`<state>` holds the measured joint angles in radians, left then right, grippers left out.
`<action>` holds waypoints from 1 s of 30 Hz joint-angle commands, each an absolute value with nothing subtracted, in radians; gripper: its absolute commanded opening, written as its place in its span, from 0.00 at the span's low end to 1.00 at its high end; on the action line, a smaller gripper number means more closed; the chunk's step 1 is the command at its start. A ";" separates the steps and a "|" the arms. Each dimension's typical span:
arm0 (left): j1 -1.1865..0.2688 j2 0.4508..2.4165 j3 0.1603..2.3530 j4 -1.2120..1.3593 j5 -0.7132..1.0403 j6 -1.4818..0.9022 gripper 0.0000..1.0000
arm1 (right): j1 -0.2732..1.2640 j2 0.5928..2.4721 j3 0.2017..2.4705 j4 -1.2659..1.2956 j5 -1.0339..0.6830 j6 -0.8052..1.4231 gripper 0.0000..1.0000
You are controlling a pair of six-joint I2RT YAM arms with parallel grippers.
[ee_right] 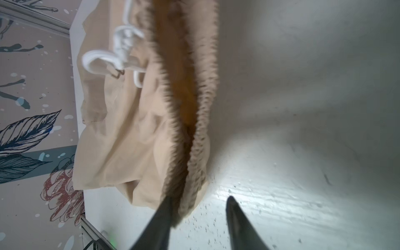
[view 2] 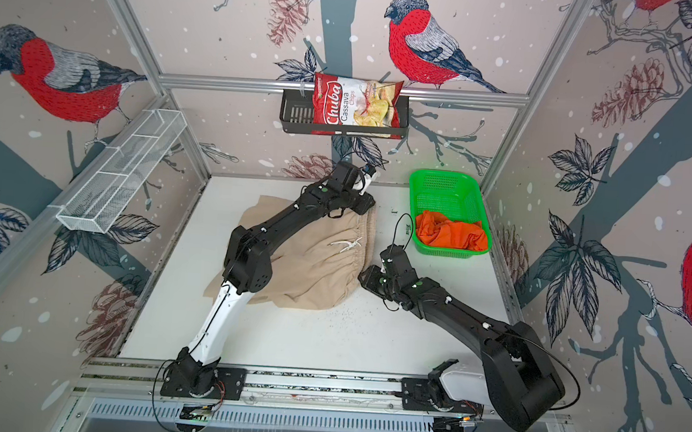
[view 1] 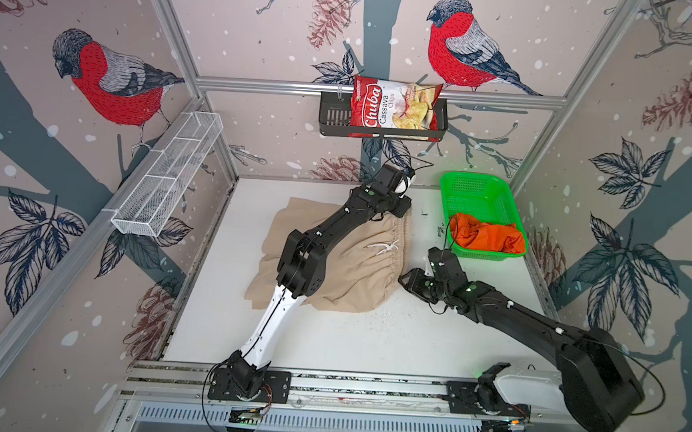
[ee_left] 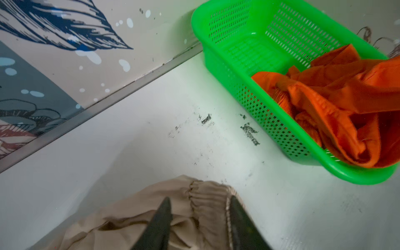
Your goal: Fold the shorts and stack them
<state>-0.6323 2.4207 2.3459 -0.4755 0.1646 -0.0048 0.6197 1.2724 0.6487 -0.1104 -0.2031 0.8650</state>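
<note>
Shorts-folding scene, viewed from overhead and from both wrists. A pair of plain beige cloth shorts (view 1: 345,263) lies spread on the white tabletop (view 1: 327,341). Its gathered elastic waistband faces a green plastic mesh basket (view 1: 471,192), and a white drawstring (view 1: 381,246) rests on top.

The left gripper (ee_left: 200,216) sits over the far end of the waistband with its jaws parted. Cloth lies beneath them, unpinched. The right gripper (ee_right: 200,218) sits at the near end of the waistband, also parted. One finger is beside the fabric and bare table shows in the gap, so it grips nothing.

A bright orange pair of shorts (view 1: 484,235) is crumpled in the near end of the basket.

The beige pair appears laid out and let go, ready for its first fold. The next move likely calls for fresh grips on both waistband ends, carried across toward the leg hems.

The left arm hides the middle of the beige shorts, and the far leg is rumpled. No logo or tag shows on the orange cloth. The right wrist view is motion-blurred.
</note>
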 commanded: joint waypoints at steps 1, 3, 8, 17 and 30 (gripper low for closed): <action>-0.620 2.359 2.315 -0.474 0.207 -0.043 0.57 | 0.603 1.226 0.689 -0.220 -0.134 0.811 0.57; -0.596 2.279 2.223 -0.465 0.224 -0.064 0.58 | 0.579 1.204 0.692 -0.259 -0.144 0.779 0.59; -0.536 2.077 1.910 -0.381 0.293 -0.108 0.58 | 0.472 1.206 0.605 -0.129 -0.380 0.763 0.62; -0.497 1.805 1.402 -0.161 0.388 -0.187 0.54 | 0.431 1.343 0.513 0.074 -0.550 0.905 0.59; -0.644 1.654 1.038 0.089 0.480 0.051 0.50 | 0.405 1.440 0.400 0.405 -0.582 1.122 0.57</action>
